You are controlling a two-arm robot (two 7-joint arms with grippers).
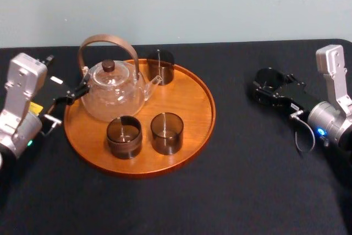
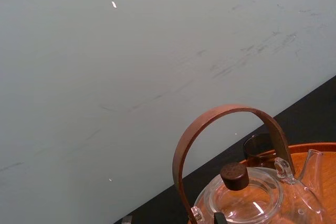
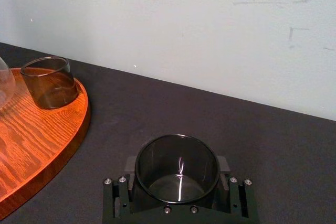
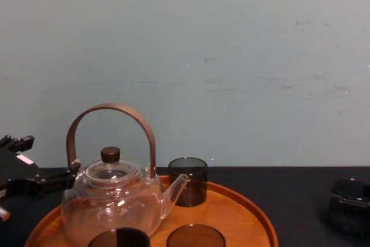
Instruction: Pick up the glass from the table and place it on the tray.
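One glass [image 3: 176, 167], partly hidden, clamped between right gripper [image 3: 177, 190] fingers; left gripper [image 1: 70, 95] beside tray [image 1: 181, 108]

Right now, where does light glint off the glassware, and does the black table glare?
Head view: white glints on the teapot; the table looks matte; the left gripper sits beside the tray. Right wrist view: a thin bright streak inside the glass at the right gripper. Chest view: small sparkles on the teapot.

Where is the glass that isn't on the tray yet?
In the head view the glass stands on the table, on the robot's right, apart from the tray, at the right gripper.
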